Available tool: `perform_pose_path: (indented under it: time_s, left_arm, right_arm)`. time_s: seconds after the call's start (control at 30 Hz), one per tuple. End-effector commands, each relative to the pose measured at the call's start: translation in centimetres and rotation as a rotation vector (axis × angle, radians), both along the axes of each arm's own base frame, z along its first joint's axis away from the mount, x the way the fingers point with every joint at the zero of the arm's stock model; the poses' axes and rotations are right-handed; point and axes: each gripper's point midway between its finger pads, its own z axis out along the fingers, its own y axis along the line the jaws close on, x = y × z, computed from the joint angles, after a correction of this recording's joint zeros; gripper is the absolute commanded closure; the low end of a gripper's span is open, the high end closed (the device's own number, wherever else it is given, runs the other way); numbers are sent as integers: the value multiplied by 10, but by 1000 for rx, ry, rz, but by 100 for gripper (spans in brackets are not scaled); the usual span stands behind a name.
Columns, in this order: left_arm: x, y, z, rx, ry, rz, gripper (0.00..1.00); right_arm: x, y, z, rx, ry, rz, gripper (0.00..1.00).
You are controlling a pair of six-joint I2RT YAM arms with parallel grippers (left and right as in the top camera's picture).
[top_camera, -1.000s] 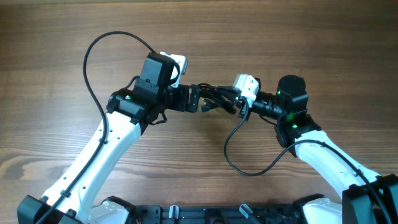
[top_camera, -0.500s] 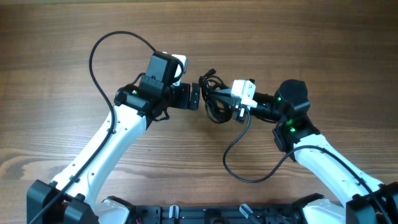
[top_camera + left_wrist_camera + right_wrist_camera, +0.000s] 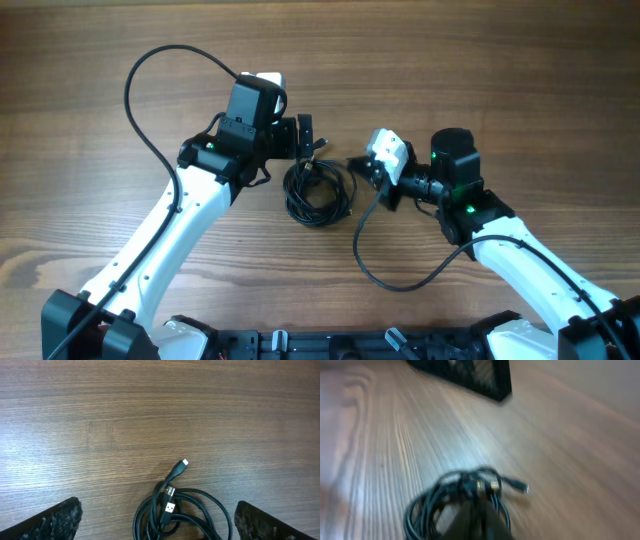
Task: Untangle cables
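Note:
The cables [image 3: 318,190] lie as one coiled black tangle on the wooden table [image 3: 520,70], between the two arms. My left gripper [image 3: 306,138] hovers just above the tangle's upper edge, jaws wide open and empty. In the left wrist view the coil [image 3: 200,497] sits between the two fingertips [image 3: 50,520], with a small plug [image 3: 184,463] and a USB plug [image 3: 170,508] sticking out. My right gripper [image 3: 360,166] is just right of the tangle and apart from it. In the blurred right wrist view its fingers [image 3: 482,520] look pressed together in front of the coil [image 3: 427,505].
Thick black arm cables loop over the table at the left [image 3: 135,100] and below the right arm [image 3: 380,265]. The robot base [image 3: 350,345] runs along the near edge. A dark blurred part of the left arm [image 3: 470,375] fills the top of the right wrist view.
The tangle, held up between the grippers before, now lies lower on the table. The right gripper has moved down a little. The left gripper has pulled away slightly.

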Motion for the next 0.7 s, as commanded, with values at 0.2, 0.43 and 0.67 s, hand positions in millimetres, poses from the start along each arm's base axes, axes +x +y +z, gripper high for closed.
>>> perform_pose_path:
  time_s: [0.2,0.43,0.67]
  left_arm:
    - [10,37,-6,47,9,77,0]
    - [18,69,-7,49,13,158,0]
    - [19,69,-6,81,0,115,0]
  right_arm:
    - [-7,4,-48,-90,156,-28,48]
    - [-11,41,-76,-113,146,4,38]
    - [-2,59,-101,-123,90,4,37]
